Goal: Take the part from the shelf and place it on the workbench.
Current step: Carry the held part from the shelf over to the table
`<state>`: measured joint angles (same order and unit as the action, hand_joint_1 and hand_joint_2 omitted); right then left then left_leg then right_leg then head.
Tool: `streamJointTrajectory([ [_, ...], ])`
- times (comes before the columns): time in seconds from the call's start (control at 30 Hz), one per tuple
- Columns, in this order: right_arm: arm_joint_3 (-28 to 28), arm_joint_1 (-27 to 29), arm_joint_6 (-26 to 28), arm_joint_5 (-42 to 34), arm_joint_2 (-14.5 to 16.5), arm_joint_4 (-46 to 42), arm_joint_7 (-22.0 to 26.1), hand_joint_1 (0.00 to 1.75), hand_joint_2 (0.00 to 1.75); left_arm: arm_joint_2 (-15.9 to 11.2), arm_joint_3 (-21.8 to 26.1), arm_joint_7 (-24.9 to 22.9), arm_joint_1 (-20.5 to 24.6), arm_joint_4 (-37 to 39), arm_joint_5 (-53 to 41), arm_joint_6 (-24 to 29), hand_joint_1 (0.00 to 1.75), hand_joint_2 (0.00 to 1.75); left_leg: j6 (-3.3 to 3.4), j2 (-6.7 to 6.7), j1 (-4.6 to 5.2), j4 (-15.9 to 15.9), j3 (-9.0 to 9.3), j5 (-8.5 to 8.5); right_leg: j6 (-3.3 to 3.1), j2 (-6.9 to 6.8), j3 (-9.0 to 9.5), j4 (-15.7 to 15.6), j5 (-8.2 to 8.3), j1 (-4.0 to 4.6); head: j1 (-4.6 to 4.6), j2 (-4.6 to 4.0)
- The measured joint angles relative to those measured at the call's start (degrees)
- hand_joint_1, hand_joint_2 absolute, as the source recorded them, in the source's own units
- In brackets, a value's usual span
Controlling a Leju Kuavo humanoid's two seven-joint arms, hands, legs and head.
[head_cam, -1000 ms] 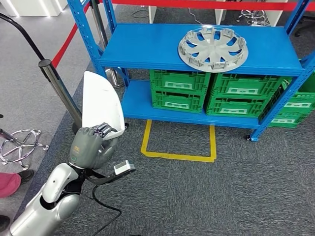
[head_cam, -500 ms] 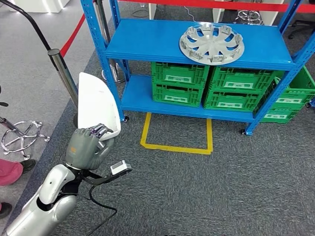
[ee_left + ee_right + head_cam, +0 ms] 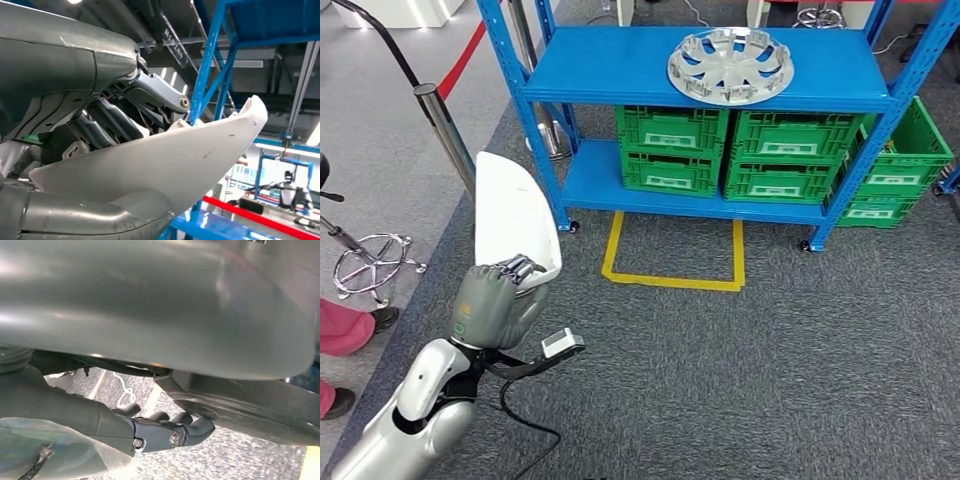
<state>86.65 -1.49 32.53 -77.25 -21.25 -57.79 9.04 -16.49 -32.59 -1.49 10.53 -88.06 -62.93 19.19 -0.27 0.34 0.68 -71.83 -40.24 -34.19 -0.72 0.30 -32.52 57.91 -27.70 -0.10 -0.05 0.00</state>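
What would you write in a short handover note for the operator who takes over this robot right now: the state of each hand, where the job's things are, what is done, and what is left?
Left hand: grips the white curved part by its lower edge, held up in front of the body, beside the blue shelf.
Right hand: fingers curled in, holding nothing, hanging over the carpet.
Silver wheel cover lies on the shelf's top level; green crates sit below.
Done: the part is off the shelf and in hand.
Left: carry it to the workbench and set it down.

White part (image 3: 181, 160) in left robot hand (image 3: 113, 120)
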Motion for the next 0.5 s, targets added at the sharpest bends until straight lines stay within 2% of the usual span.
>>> streamJointTrajectory([
  [0.03,0.0,0.0,0.0,0.1,0.0,0.0,0.0,0.00,0.00,0.0,0.1,0.0,-0.1,0.0,0.0,0.0,1.75,1.75,0.13,-0.02,-0.02,-2.4,0.29,-0.18,-0.05,-0.02,-0.94,0.0,0.73,0.19,0.02,0.00],
  [0.07,0.0,-0.1,0.0,0.1,0.0,0.0,0.0,0.00,0.00,0.0,0.1,0.0,-0.3,0.0,0.0,0.0,1.75,1.75,0.42,-0.05,0.04,-3.0,1.27,0.94,-0.07,-0.03,-1.86,0.0,1.43,0.36,0.02,0.00],
  [0.1,0.0,-0.1,0.0,0.2,0.1,0.0,-0.1,0.00,0.00,0.0,0.2,0.0,-0.4,0.0,-0.1,0.0,1.75,1.75,0.83,-0.08,0.21,-1.6,3.15,2.66,-0.08,-0.04,-2.75,0.1,2.15,0.49,0.04,0.00],
  [0.13,0.0,-0.2,0.0,0.3,0.1,0.0,-0.1,0.00,0.00,0.0,0.2,0.1,-0.4,0.0,-0.1,0.0,1.75,1.75,1.35,-0.11,0.54,1.6,6.02,3.93,-0.09,-0.03,-3.50,0.1,2.86,0.54,0.04,0.00],
  [0.17,0.0,-0.2,0.0,0.5,0.2,0.0,-0.2,0.00,0.00,0.0,0.4,0.2,-0.4,-0.1,-0.2,0.0,1.75,1.75,1.96,-0.12,0.94,6.3,9.73,4.16,-0.05,0.00,-4.04,0.1,3.50,0.59,0.03,0.00],
  [0.2,0.0,-0.2,0.0,0.7,0.2,0.0,-0.4,0.00,0.00,0.0,0.5,0.4,-0.4,-0.3,-0.3,0.1,1.75,1.75,2.46,-0.12,1.30,11.1,13.24,3.55,0.06,0.00,-4.40,0.0,4.16,0.61,0.03,0.00],
  [0.23,0.0,-0.3,-0.1,0.9,0.2,0.0,-0.5,0.00,0.00,0.0,0.7,0.6,-0.4,-0.5,-0.4,0.2,1.75,1.75,2.80,-0.14,1.61,14.8,15.77,2.73,0.25,-0.01,-4.55,-0.1,4.82,0.58,0.03,0.00],
  [0.27,0.0,-0.3,-0.1,1.0,0.2,0.0,-0.7,0.00,0.00,0.0,0.7,0.8,-0.4,-0.6,-0.5,0.2,1.75,1.75,3.05,-0.13,1.77,17.0,17.11,2.23,0.51,-0.01,-4.61,-0.3,5.52,0.55,-0.03,0.00],
  [0.33,0.0,-0.2,-0.2,1.2,0.2,0.0,-0.9,0.00,0.00,0.0,0.7,0.9,-0.6,-0.7,-0.6,0.3,1.75,1.75,3.30,0.04,1.68,18.1,16.77,3.34,0.99,-0.01,-4.86,-0.9,6.55,0.53,-0.09,0.00],
  [0.37,0.0,-0.2,-0.2,1.2,0.2,0.1,-0.9,0.00,0.00,0.1,0.7,1.0,-0.8,-0.7,-0.6,0.4,1.75,1.75,3.52,0.17,1.53,18.4,16.24,4.14,1.19,0.02,-5.39,-0.6,5.79,0.57,-0.12,0.00],
  [0.4,0.0,-0.2,-0.2,1.3,0.2,0.1,-1.0,0.00,0.00,0.1,0.7,1.0,-0.9,-0.7,-0.6,0.4,1.75,1.75,3.68,0.31,1.37,18.7,15.54,4.99,1.40,0.05,-6.13,0.8,3.80,0.64,-0.06,0.00],
  [0.43,0.0,-0.2,-0.2,1.3,0.2,0.2,-1.0,0.00,0.00,0.1,0.6,1.0,-1.0,-0.7,-0.6,0.4,1.75,1.75,3.79,0.42,1.25,18.9,14.71,5.70,1.59,0.07,-7.08,3.5,0.93,0.65,-0.04,0.00],
  [0.47,0.0,-0.2,-0.2,1.4,0.2,0.2,-1.0,0.00,0.00,0.1,0.6,1.0,-1.1,-0.7,-0.6,0.4,1.75,1.75,3.87,0.44,1.26,18.8,13.78,6.43,1.83,0.08,-8.13,7.1,-1.93,0.64,-0.04,0.00],
  [0.5,0.0,-0.3,-0.2,1.5,0.2,0.3,-1.0,0.00,0.00,0.1,0.6,1.1,-1.2,-0.7,-0.6,0.4,1.75,1.75,3.85,0.50,1.26,18.7,12.87,7.14,2.06,0.08,-8.95,11.2,-3.71,0.63,-0.03,0.00],
])
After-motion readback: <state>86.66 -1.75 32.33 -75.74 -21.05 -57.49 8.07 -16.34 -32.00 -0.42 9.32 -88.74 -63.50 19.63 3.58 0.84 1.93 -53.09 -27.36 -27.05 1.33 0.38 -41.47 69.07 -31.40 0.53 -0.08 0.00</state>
